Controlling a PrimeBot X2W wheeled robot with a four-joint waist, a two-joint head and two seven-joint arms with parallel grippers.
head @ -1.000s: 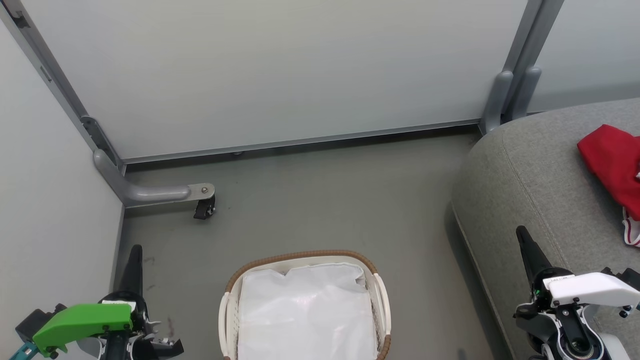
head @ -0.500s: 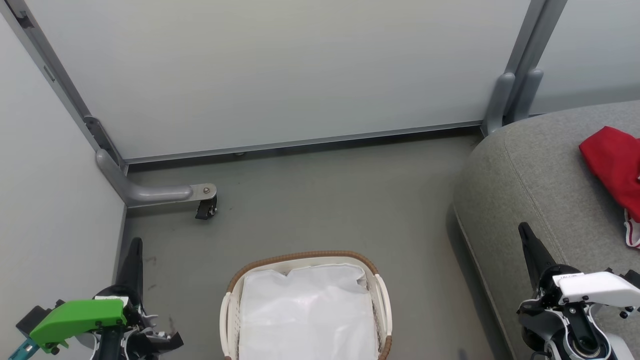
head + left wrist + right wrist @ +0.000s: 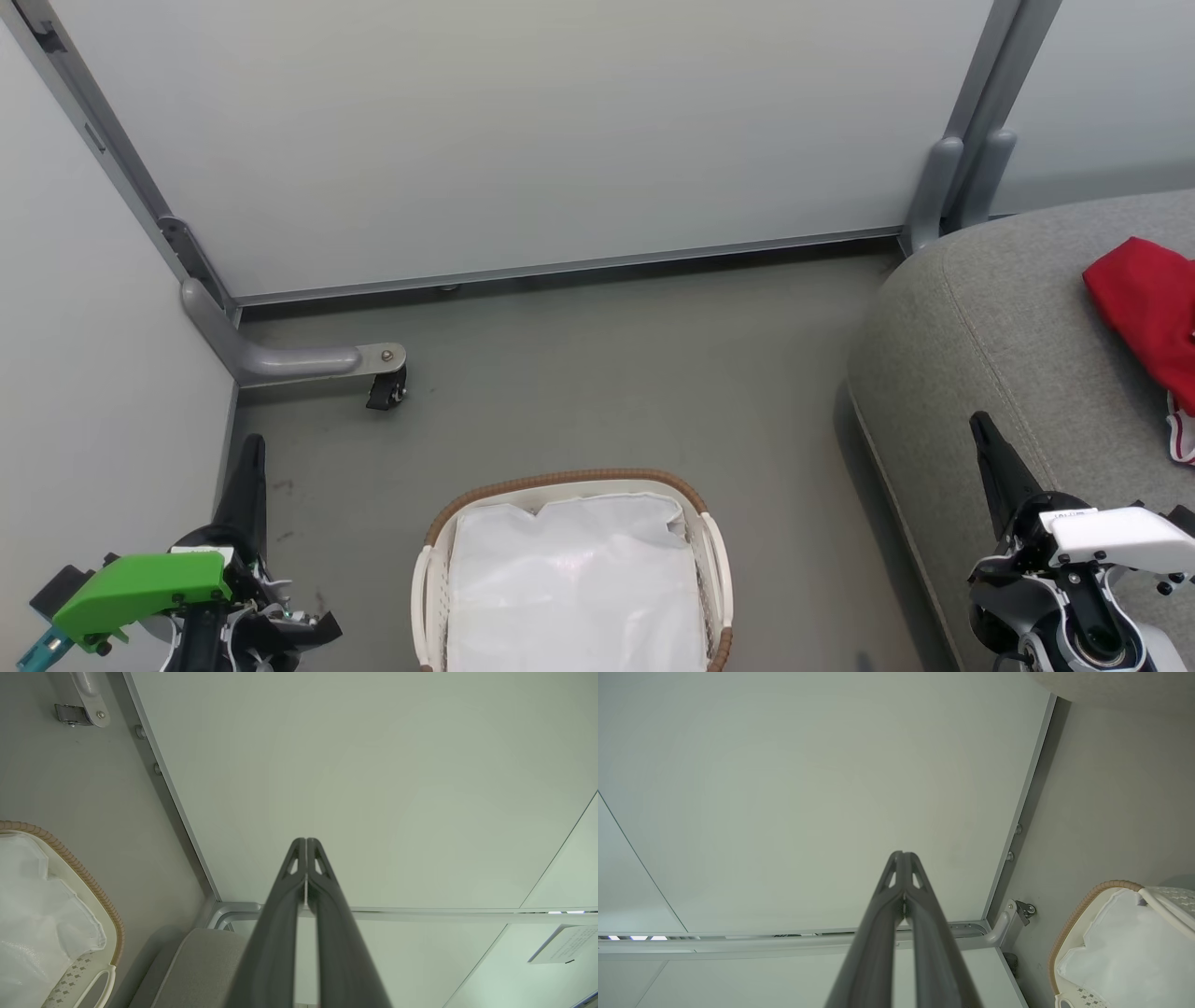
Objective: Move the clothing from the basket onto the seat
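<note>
The white basket [image 3: 714, 560] with its brown woven rim stands on the floor at the bottom centre, and inside it I see just the white liner [image 3: 569, 588]. Red clothing [image 3: 1153, 308] with white trim lies on the grey seat [image 3: 990, 336] at the right edge. My left gripper [image 3: 250, 448] is shut and empty, left of the basket by the wall. My right gripper [image 3: 980, 425] is shut and empty over the seat's front part. Both wrist views show the fingers pressed together, the left gripper [image 3: 306, 841] and the right gripper [image 3: 902, 854] pointing at pale panels.
Pale partition panels [image 3: 523, 131] close off the back and the left. A grey bracket with a black caster [image 3: 385, 387] sticks out over the floor at the left corner. A grey post [image 3: 952, 177] stands behind the seat. The basket rim [image 3: 84, 877] and the basket rim [image 3: 1083, 905] show in the wrist views.
Both grippers have risen slightly in the head view. The whole picture has shifted a little, so the camera has moved. Basket and clothing lie unchanged.
</note>
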